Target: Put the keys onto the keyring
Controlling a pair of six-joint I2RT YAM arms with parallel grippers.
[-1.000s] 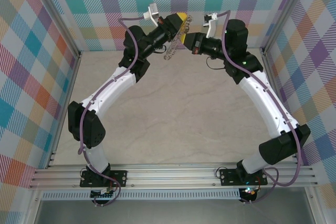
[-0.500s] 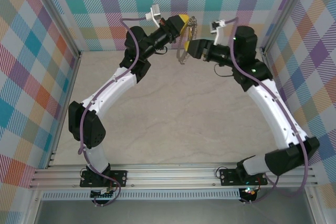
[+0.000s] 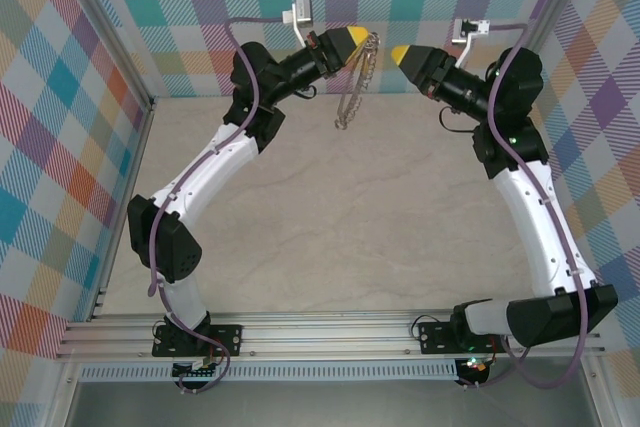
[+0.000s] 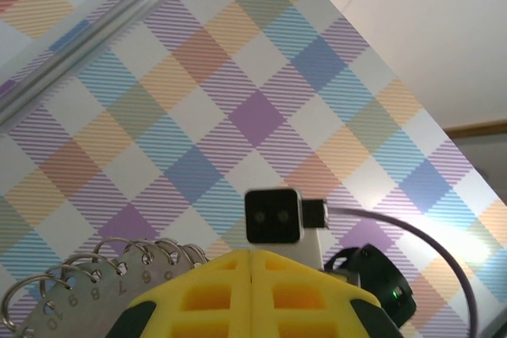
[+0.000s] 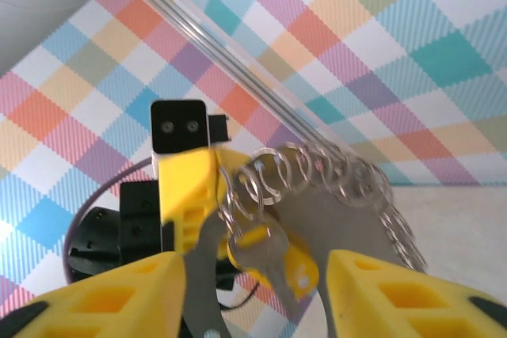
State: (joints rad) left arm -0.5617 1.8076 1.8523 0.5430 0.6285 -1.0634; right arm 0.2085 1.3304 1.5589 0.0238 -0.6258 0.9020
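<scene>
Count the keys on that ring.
1. The key hangs from a loop at the keyring rim, lower left in the right wrist view; others may hide behind the ring.

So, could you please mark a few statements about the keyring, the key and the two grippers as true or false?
1. The left gripper holds the keyring, which dangles in the air above the table. True.
2. The right gripper is clamped on the keyring. False: its fingers stand open and it is apart from the ring, to one side of it.
3. The key lies on the table. False: in the right wrist view it hangs from the keyring's loops, up in the air.
4. The two grippers point toward each other, close to the plaid back wall. True.
</scene>
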